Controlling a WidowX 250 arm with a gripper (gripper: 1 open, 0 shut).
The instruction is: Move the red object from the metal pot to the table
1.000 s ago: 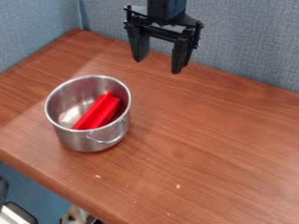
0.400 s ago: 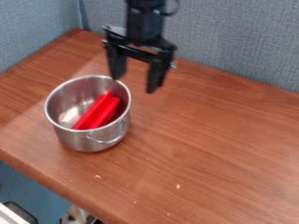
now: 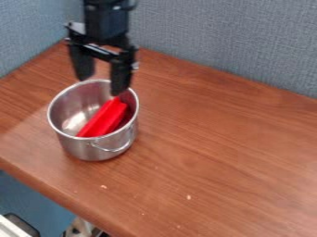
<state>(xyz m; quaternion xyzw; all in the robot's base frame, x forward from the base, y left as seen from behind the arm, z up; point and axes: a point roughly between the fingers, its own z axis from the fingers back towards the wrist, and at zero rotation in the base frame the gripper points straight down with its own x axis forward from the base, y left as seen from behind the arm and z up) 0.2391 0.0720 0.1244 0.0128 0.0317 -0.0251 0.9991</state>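
Where steel pot point(image 3: 89, 120) shines, red block point(image 3: 107, 118) leans inside.

Wood table point(image 3: 223, 130) w/ metal pot point(image 3: 93, 120)

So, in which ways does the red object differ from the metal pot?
The red object is long, blocky and matt red; the metal pot is round, hollow and shiny silver. The red object leans tilted inside the metal pot, which stands upright on the table. The pot has a loop handle; the block has none.
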